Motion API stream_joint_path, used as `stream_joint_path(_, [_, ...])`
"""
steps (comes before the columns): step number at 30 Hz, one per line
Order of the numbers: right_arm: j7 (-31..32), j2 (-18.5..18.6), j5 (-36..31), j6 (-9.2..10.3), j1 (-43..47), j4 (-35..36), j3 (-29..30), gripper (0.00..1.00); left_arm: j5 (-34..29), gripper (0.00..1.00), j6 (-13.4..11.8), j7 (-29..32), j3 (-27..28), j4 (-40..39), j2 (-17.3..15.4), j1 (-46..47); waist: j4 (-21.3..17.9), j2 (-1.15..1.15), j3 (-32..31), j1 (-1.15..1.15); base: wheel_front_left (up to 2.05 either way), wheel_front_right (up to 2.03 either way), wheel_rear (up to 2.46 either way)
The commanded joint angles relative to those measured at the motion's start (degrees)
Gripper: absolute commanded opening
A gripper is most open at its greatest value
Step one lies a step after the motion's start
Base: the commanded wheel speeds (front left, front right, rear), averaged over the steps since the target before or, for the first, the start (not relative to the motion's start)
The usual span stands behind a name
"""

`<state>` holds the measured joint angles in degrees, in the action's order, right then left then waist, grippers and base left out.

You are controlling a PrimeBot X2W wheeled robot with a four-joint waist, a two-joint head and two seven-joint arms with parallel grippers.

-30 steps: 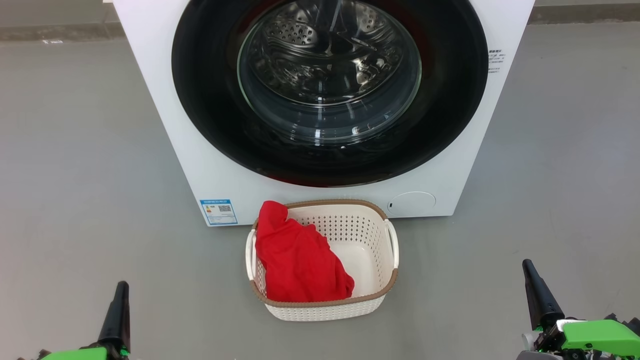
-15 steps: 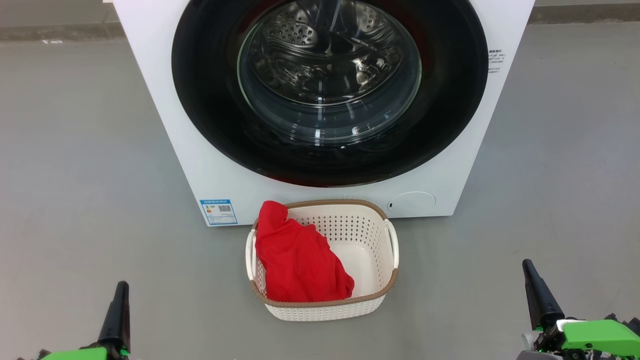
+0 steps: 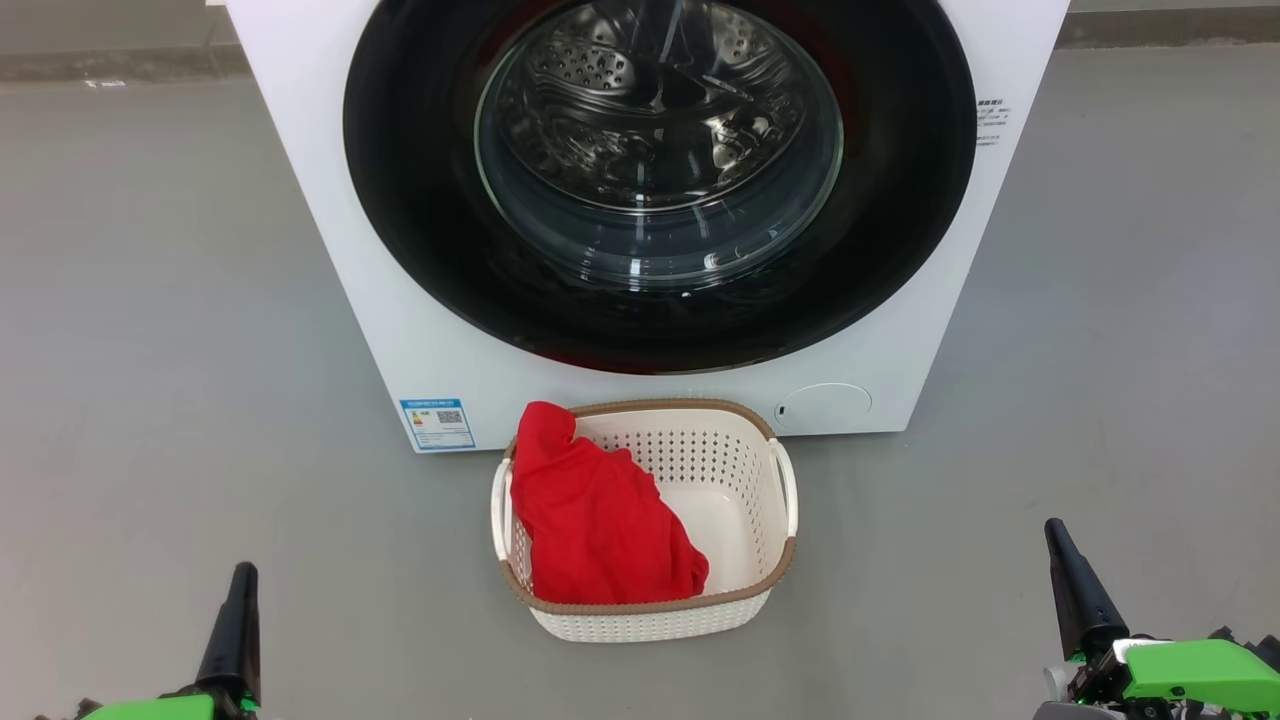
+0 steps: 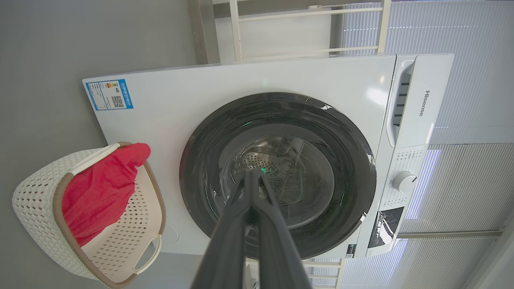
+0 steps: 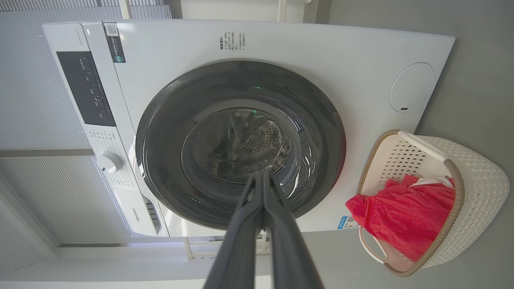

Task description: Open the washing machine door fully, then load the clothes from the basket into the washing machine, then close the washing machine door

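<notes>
Nothing has moved since a second ago: the washing machine door (image 3: 660,170) is shut flat against the white washing machine (image 3: 480,380), its black rim ringing clear glass with the steel drum visible behind it. Just below the door, the basket (image 3: 740,470) stands on the grey floor (image 3: 150,350), close against the machine's front. The red clothes (image 3: 595,520) are heaped in its left half and lap over the left rim; the right half shows bare bottom. A blue sticker (image 3: 437,423) marks the machine's lower left corner and a round flap (image 3: 823,407) its lower right. The left fingers (image 3: 238,620) and right fingers (image 3: 1075,585) are each pressed together, holding nothing, well apart from the basket.
</notes>
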<state>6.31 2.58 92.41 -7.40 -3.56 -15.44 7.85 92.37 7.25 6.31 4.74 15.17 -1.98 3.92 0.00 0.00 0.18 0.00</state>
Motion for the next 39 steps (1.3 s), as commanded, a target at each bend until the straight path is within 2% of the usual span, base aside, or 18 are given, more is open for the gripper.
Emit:
stream_joint_path(1, [0.2,0.3,-0.2,-0.09,-2.6,1.4,-1.3,0.0,-0.2,0.0,0.2,0.2,1.8,-1.1,-0.9,2.3,0.0,0.0,0.0,0.0,0.0,0.0,0.0])
stream_joint_path(10, [0.2,0.3,-0.2,-0.09,-2.6,1.4,-1.3,0.0,-0.2,0.0,0.2,0.2,1.8,-1.1,-0.9,2.3,0.0,0.0,0.0,0.0,0.0,0.0,0.0])
stream_joint_path(11, [0.2,0.3,-0.2,-0.09,-2.6,1.4,-1.3,1.0,-0.2,1.0,0.2,0.2,1.8,-1.1,-0.9,2.3,0.0,0.0,0.0,0.0,0.0,0.0,0.0])
stream_joint_path(12, [0.0,0.0,0.0,0.0,0.1,-0.2,0.0,1.0,0.0,1.0,0.0,0.0,0.0,0.1,0.0,0.0,0.0,0.0,0.0,0.0,0.0,0.0,0.0])
stream_joint_path(14, [0.0,-0.4,0.0,0.0,0.6,-1.7,0.0,1.0,0.0,1.0,0.0,0.0,-0.2,1.5,0.6,-0.8,0.0,0.0,0.0,0.0,0.0,0.0,0.0])
stream_joint_path(21, [-0.8,-0.4,0.6,0.0,0.3,-1.4,-0.5,1.0,0.0,1.0,0.0,-1.1,-0.4,0.9,0.6,-0.8,0.1,0.0,-0.1,0.13,0.0,0.0,0.0])
stream_joint_path(26, [-1.4,-0.4,0.7,-0.01,-0.1,-0.8,-1.1,1.0,-0.2,1.0,0.0,-2.0,-0.6,0.3,0.6,-0.7,0.3,0.0,0.1,0.01,0.0,0.0,0.0])
stream_joint_path(39, [-2.5,-0.2,-0.3,-0.02,-1.0,1.6,-2.7,1.0,-1.8,1.0,0.0,-4.4,-1.3,-1.9,0.4,-0.2,0.6,0.0,0.2,0.0,0.0,0.0,0.0])
